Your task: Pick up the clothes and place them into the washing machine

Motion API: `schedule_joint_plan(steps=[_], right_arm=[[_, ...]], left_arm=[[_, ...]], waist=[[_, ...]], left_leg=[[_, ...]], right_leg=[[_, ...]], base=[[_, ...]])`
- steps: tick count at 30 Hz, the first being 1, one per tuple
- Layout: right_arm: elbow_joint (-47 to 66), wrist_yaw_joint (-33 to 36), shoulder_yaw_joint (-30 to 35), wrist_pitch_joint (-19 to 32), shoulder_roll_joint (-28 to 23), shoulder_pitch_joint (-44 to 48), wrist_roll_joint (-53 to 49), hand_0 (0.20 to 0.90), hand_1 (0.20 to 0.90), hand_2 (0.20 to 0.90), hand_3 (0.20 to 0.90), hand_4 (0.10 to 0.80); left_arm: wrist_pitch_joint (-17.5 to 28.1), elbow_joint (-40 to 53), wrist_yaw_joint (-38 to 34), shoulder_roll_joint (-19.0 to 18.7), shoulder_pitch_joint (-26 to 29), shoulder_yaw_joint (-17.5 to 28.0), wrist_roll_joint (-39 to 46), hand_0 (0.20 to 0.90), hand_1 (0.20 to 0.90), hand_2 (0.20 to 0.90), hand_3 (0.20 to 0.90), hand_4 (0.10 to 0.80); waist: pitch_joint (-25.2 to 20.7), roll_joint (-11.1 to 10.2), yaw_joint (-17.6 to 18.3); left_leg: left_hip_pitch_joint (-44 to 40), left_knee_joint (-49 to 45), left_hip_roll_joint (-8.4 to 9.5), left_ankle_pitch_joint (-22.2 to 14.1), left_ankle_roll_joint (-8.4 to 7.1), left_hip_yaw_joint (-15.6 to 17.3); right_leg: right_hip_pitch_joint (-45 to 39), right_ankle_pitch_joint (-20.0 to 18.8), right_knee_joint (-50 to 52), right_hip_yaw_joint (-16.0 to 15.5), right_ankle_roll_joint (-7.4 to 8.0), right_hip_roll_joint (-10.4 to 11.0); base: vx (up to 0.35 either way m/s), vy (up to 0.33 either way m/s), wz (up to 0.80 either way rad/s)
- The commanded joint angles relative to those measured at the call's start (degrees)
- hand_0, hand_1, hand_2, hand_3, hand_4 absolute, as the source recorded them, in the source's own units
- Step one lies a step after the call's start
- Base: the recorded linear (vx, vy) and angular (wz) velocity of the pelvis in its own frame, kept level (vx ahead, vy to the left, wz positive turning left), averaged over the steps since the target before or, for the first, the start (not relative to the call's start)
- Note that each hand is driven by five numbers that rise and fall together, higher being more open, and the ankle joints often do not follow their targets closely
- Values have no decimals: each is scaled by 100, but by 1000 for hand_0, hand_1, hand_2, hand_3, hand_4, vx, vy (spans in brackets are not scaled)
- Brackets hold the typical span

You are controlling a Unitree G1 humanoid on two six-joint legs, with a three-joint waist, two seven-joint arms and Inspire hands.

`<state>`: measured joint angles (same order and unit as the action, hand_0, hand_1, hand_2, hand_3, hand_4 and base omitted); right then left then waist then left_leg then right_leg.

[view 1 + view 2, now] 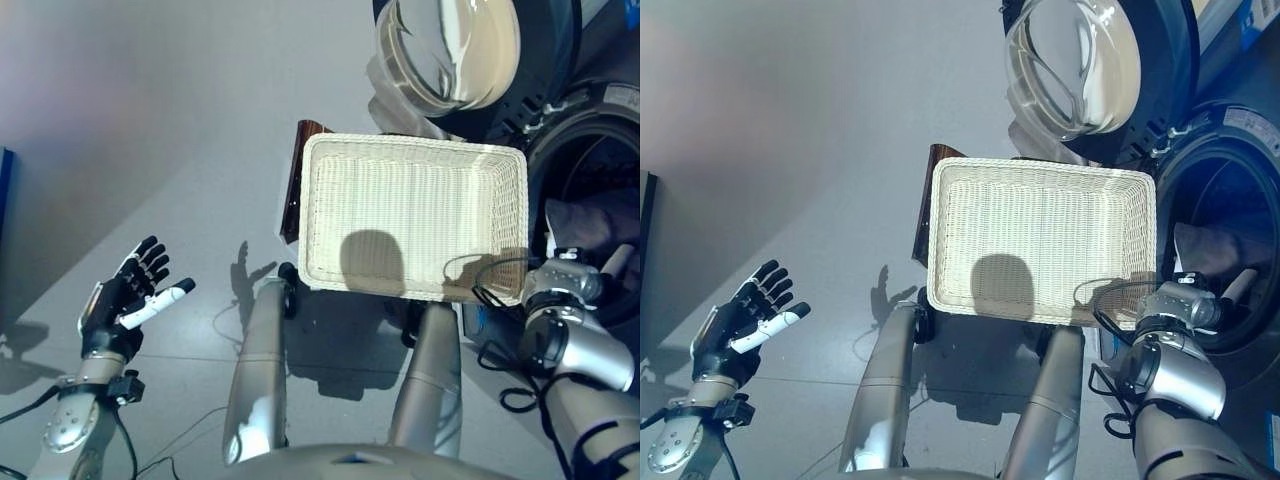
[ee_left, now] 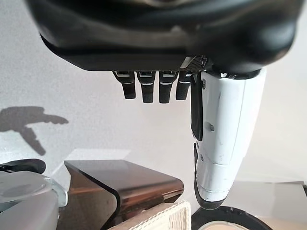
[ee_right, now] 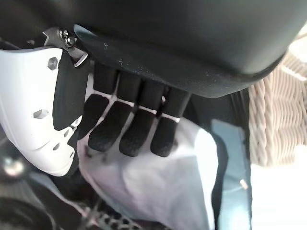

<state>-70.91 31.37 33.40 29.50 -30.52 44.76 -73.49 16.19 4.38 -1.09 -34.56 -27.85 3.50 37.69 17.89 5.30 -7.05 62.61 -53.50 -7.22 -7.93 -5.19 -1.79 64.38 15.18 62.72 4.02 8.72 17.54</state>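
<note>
The white wicker basket (image 1: 412, 216) is sitting empty at the centre of the head views, and the clothes (image 3: 168, 187) are lying inside the washing machine (image 1: 1230, 250) at about three o'clock, a pale bundle visible through the drum opening under the swung-open round door (image 1: 448, 50). The likeliest trouble from here, in my judgement, is cloth trailing over the drum's lip and catching as the arm is pulling back, or a fold snagging on the fingers and coming back out with them. The right hand (image 3: 134, 120) is reaching into the opening, its fingers bent downward at the pale cloth; whether the tips are touching the fabric, or the hand is gripping any of it, I cannot tell. The left hand (image 1: 135, 290) is hovering over the bare floor (image 1: 150, 120) at about eight o'clock, fingers spread straight and wide, holding nothing.
</note>
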Motion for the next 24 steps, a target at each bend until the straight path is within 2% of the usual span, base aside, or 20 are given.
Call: schedule_joint_plan(steps=[1,9,11,16,19,21,24], right_arm=[[75,264,91,708,-391,-28,24,200,200,200,200,300],[110,644,187,828,-1117,9,275,200,200,200,200,300],[73,740,208,872,-1473,-43,348,200,200,200,200,300],[42,770,213,943,-1849,-150,451,200,200,200,200,300],[124,750,95,954,-1843,-167,627,200,200,200,200,300],[116,735,-1,904,-1777,-157,740,200,200,200,200,300],[69,583,-171,790,-1697,-72,792,200,200,200,200,300]], left_arm=[[392,178,-96,-6,81,179,220,900,900,900,900,800],[469,247,-92,-81,92,153,260,900,900,900,900,800],[487,243,-100,-125,92,212,273,900,900,900,900,800],[509,215,-115,-145,81,315,259,900,900,900,900,800],[547,196,-146,-120,91,287,243,900,900,900,900,800],[581,178,-153,-113,122,237,212,900,900,900,900,800],[615,170,-121,-114,170,215,194,900,900,900,900,800]], waist=[[-236,222,40],[-264,257,107],[-286,234,149],[-340,193,197],[-357,159,211],[-317,160,208],[-324,151,195]], left_leg=[[65,563,-88,91,1,137],[43,633,-117,170,-15,111],[64,653,-131,197,-27,105],[47,682,-159,194,-33,122],[23,688,-171,152,-34,131],[59,723,-177,273,-8,133],[27,693,-185,171,-21,139]], right_leg=[[230,-160,-356,125,-30,-9],[218,-179,-367,113,-12,-20],[225,-194,-373,93,-4,-17],[237,-215,-376,68,0,-25],[227,-201,-383,54,5,-27],[276,-329,-424,55,-12,-37],[247,-250,-403,73,6,-39]], base=[[0,0,0],[0,0,0],[0,0,0],[0,0,0],[10,1,0],[-49,11,0],[-10,7,-1]])
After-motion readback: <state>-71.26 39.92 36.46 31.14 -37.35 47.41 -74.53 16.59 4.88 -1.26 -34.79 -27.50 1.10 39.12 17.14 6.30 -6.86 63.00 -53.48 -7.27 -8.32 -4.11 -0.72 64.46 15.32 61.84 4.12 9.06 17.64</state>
